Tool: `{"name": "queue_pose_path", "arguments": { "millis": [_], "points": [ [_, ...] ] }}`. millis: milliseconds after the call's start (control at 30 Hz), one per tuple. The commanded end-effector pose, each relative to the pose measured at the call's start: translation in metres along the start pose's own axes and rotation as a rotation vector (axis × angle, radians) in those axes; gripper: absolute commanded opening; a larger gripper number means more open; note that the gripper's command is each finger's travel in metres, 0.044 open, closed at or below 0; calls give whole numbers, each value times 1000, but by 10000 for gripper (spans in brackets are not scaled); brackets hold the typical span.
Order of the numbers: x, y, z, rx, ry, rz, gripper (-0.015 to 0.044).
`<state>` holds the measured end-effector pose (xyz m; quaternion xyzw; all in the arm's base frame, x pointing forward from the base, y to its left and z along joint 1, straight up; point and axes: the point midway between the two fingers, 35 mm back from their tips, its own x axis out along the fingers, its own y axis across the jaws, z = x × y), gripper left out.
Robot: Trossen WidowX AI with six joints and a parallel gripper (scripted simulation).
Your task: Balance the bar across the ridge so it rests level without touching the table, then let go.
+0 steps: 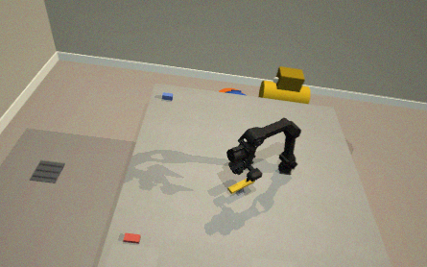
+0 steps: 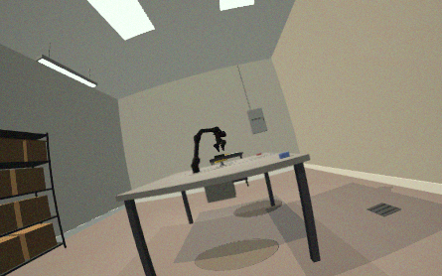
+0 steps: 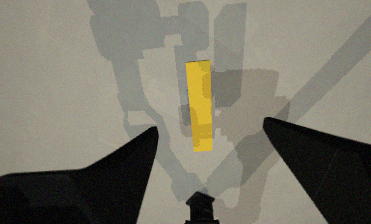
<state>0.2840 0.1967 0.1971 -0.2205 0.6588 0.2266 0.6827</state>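
Observation:
The yellow bar point(image 1: 237, 187) point(image 2: 220, 161) point(image 3: 201, 105) lies across the small grey ridge point(image 1: 240, 192), which is mostly hidden under it. The bar looks raised off the table point(image 1: 312, 216) point(image 2: 174, 186), but the views are too coarse to tell whether it is exactly level or whether an end touches. My gripper point(image 1: 248, 174) point(image 2: 221, 149) point(image 3: 209, 126) is wide open and empty. It hangs above the bar; in the wrist view its fingertips stand well apart, one on each side of the bar's near end.
A blue block point(image 1: 167, 96) point(image 2: 284, 155) lies near a far corner of the table. A red block point(image 1: 131, 238) point(image 2: 259, 154) lies near the table's left edge in the top view. Shadows of the arm fall around the bar.

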Motion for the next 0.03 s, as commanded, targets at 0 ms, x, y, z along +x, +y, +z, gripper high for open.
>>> {"name": "queue_pose_path", "arguments": {
  "millis": [0],
  "points": [
    [0,0,0,0,2,1,440]
  ]
}}
